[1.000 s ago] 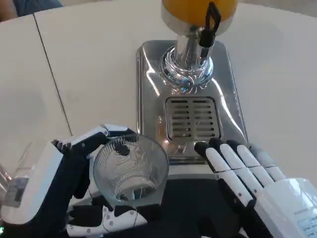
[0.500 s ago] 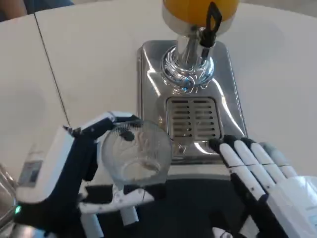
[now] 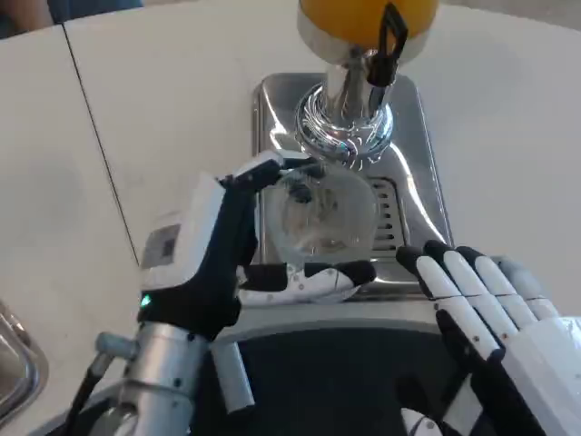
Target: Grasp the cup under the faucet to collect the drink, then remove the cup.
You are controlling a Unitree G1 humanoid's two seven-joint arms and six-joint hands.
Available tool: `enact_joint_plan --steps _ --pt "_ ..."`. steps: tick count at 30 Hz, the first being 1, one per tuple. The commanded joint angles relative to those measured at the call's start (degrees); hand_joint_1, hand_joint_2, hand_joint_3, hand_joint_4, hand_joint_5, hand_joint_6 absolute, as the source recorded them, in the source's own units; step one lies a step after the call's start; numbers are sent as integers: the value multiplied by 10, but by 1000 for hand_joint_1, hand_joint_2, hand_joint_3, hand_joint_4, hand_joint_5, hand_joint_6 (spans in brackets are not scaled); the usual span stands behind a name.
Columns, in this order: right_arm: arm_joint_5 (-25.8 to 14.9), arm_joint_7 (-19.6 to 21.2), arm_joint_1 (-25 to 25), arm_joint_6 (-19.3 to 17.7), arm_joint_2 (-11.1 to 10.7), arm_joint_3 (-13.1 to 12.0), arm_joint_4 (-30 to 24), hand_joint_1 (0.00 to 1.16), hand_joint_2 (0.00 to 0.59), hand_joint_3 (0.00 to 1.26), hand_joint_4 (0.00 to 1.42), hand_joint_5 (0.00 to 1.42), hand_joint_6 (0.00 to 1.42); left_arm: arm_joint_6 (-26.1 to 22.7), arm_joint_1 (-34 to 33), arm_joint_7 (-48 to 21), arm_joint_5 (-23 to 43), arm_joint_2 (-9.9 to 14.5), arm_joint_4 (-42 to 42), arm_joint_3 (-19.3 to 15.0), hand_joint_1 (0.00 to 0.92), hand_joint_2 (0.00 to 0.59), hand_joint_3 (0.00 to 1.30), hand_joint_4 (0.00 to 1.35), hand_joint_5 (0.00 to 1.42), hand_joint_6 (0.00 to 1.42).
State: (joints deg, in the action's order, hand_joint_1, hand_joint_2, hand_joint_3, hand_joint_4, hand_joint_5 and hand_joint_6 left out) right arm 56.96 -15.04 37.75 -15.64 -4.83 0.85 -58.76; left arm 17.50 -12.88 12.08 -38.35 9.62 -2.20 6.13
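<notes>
- The left hand [image 3: 238,243] gripped a clear glass cup [image 3: 320,214], one finger curved over the far rim and another running along the near side beneath it.
- The cup hung above the slotted drip grille [image 3: 388,211] of the chrome dispenser base [image 3: 272,118], just in front of the polished column [image 3: 343,109] and somewhat left of the black tap lever [image 3: 388,38].
- No liquid showed inside the cup (its walls were see-through, though the grille was blurred through them).
- The right hand [image 3: 490,313] held nothing; its fingers lay straight and close together, their tips at the near edge of the base, close beside the cup and not touching it.
- The orange drink tank [image 3: 363,14] sat at the top of the column, with the white desk [image 3: 163,109] around the base.
- Handling, as a judgement: the glass looked rigid, smooth and breakable, light while dry and noticeably heavier once filled.
- A wrap around the side wall below the rim seemed the soundest hold, since it left the mouth free for the stream and kept the cup level.
- Slippage looked the main risk, as wet glass on hard fingers offers little friction.
</notes>
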Motion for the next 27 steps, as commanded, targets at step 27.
enact_joint_plan --steps 27 --pt "-6 -13 4 26 4 1 -4 285 585 44 0 0 0 -11 -266 134 -22 -7 328 90 760 0 1085 1131 1364 1424"
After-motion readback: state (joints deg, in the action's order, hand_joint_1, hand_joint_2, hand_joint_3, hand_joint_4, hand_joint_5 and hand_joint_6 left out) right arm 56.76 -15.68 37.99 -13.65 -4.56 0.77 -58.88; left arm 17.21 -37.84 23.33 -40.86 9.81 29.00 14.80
